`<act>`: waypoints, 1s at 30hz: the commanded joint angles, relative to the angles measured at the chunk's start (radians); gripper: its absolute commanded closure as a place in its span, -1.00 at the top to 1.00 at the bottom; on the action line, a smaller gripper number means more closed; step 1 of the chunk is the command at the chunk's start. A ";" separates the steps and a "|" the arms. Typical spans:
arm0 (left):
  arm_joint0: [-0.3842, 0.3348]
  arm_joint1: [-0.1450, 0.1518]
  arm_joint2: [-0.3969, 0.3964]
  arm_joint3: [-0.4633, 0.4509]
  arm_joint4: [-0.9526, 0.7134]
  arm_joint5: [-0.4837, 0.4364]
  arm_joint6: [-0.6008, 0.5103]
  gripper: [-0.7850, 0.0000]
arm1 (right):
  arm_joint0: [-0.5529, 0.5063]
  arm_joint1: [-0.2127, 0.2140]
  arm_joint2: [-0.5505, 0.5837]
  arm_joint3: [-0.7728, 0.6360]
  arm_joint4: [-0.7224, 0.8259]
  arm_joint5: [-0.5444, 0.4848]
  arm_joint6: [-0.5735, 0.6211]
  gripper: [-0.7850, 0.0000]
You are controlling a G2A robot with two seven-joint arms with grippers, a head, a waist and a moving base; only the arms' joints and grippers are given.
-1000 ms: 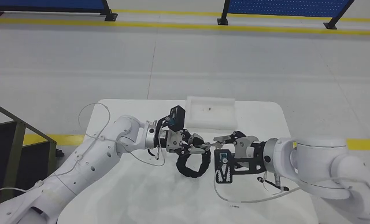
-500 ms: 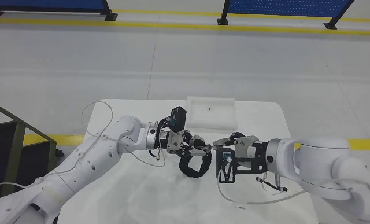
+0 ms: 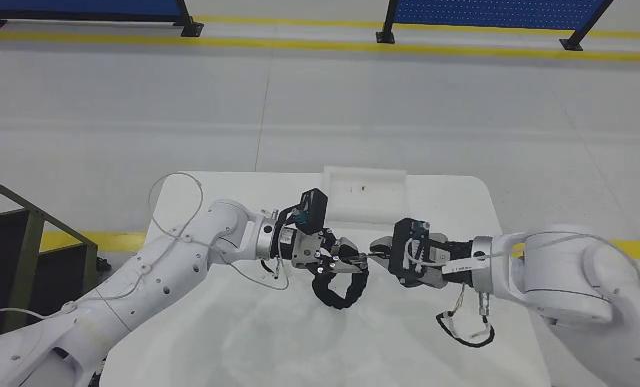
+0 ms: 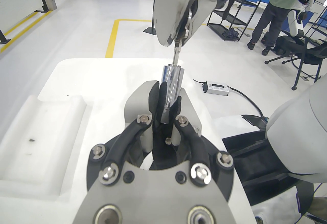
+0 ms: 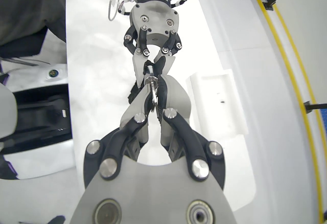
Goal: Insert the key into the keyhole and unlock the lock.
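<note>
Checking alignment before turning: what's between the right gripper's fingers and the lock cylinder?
Only the key, its blade running from the right gripper to the end of the lock cylinder; the left wrist view shows this.

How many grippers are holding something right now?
2. The left gripper is shut on the lock, at its chrome cylinder. The right gripper, facing it, is shut on the key, whose tip meets the cylinder's end.

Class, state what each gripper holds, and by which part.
The left gripper grips the shiny silver cylindrical lock around its rear half; the right gripper pinches the small silver metal key by its head.
</note>
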 commanded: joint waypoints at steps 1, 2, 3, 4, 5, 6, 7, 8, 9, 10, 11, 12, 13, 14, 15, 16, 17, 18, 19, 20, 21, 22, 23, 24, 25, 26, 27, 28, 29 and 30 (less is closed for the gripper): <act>-0.003 -0.003 0.002 0.000 0.030 0.000 0.025 -1.00 | -0.014 -0.002 0.011 0.011 0.064 0.053 -0.015 -1.00; -0.003 -0.004 0.003 0.002 0.042 0.000 0.036 -1.00 | -0.022 -0.002 0.016 0.021 0.078 0.074 -0.012 -1.00; -0.003 -0.005 0.005 0.003 0.053 0.000 0.045 -1.00 | -0.029 -0.001 0.020 0.022 0.087 0.092 -0.003 -1.00; -0.005 -0.006 0.006 0.003 0.065 0.000 0.055 -1.00 | -0.035 -0.002 0.022 0.019 0.100 0.102 -0.003 -1.00; -0.005 -0.007 0.007 0.006 0.074 0.000 0.065 -1.00 | -0.039 -0.002 0.023 0.018 0.112 0.104 -0.007 -1.00; -0.005 -0.008 0.009 0.009 0.082 0.000 0.073 -1.00 | -0.043 -0.003 0.024 0.019 0.119 0.103 -0.005 -1.00; -0.005 -0.009 0.011 0.012 0.088 0.000 0.080 -1.00 | -0.045 -0.003 0.025 0.020 0.125 0.106 -0.002 -1.00; -0.006 -0.010 0.012 0.016 0.093 0.000 0.086 -1.00 | -0.047 -0.003 0.025 0.020 0.133 0.106 0.001 -1.00; -0.006 -0.012 0.014 0.020 0.098 0.000 0.090 -1.00 | -0.048 -0.004 0.025 0.021 0.141 0.104 0.007 -1.00; -0.007 -0.013 0.015 0.025 0.103 0.000 0.093 -1.00 | -0.046 -0.004 0.027 0.022 0.143 0.104 0.012 -0.51; -0.009 -0.014 0.015 0.031 0.108 0.000 0.094 -1.00 | -0.045 -0.004 0.028 0.023 0.145 0.104 0.013 0.58; -0.010 -0.015 0.014 0.038 0.114 0.000 0.092 -1.00 | -0.044 -0.004 0.029 0.023 0.149 0.104 0.015 1.00; -0.011 -0.016 0.013 0.046 0.122 0.000 0.087 -1.00 | -0.045 -0.005 0.030 0.024 0.153 0.104 0.020 1.00; -0.013 -0.017 0.009 0.061 0.135 0.001 0.073 -1.00 | -0.046 -0.005 0.032 0.025 0.160 0.105 0.028 1.00; -0.013 -0.018 0.004 0.077 0.148 0.013 0.052 -1.00 | -0.048 -0.004 0.032 0.030 0.166 0.109 0.045 1.00; -0.007 -0.021 0.000 0.083 0.149 0.016 0.044 -1.00 | -0.047 -0.003 0.035 0.032 0.165 0.114 0.066 1.00; -0.001 -0.024 -0.003 0.092 0.147 0.014 0.039 -1.00 | -0.046 -0.003 0.036 0.035 0.166 0.120 0.080 1.00; 0.004 -0.026 -0.006 0.105 0.147 0.013 0.029 -1.00 | -0.045 -0.003 0.036 0.039 0.173 0.120 0.087 1.00; 0.009 -0.028 -0.008 0.124 0.151 0.022 0.009 -1.00 | -0.044 -0.003 0.036 0.045 0.181 0.116 0.092 1.00; 0.015 -0.031 -0.009 0.138 0.149 0.030 -0.010 -1.00 | -0.043 -0.003 0.036 0.051 0.185 0.113 0.098 1.00; 0.023 -0.035 -0.010 0.150 0.136 0.022 -0.018 -1.00 | -0.041 -0.003 0.037 0.055 0.187 0.110 0.101 1.00; 0.028 -0.039 -0.011 0.168 0.128 0.014 -0.025 -1.00 | -0.040 -0.003 0.037 0.061 0.189 0.107 0.103 1.00; 0.028 -0.044 -0.011 0.190 0.138 0.022 -0.045 -1.00 | -0.038 -0.003 0.037 0.068 0.191 0.103 0.105 1.00; 0.029 -0.050 -0.008 0.207 0.156 0.038 -0.068 -1.00 | -0.036 -0.004 0.037 0.075 0.193 0.098 0.105 1.00; 0.038 -0.057 -0.007 0.226 0.150 0.043 -0.070 -1.00 | -0.034 -0.004 0.035 0.084 0.196 0.093 0.106 1.00; 0.044 -0.065 -0.008 0.251 0.139 0.040 -0.068 -1.00 | -0.031 -0.005 0.032 0.093 0.198 0.088 0.106 1.00; 0.046 -0.073 -0.006 0.277 0.145 0.046 -0.078 -1.00 | -0.027 -0.006 0.029 0.103 0.199 0.082 0.105 1.00; 0.048 -0.082 -0.003 0.299 0.151 0.053 -0.088 -1.00 | -0.023 -0.007 0.024 0.113 0.200 0.072 0.103 1.00; 0.052 -0.092 -0.001 0.319 0.148 0.049 -0.090 -1.00 | -0.018 -0.008 0.018 0.128 0.200 0.058 0.099 1.00; 0.053 -0.102 0.000 0.341 0.148 0.045 -0.092 -1.00 | -0.011 -0.010 0.010 0.147 0.200 0.047 0.095 1.00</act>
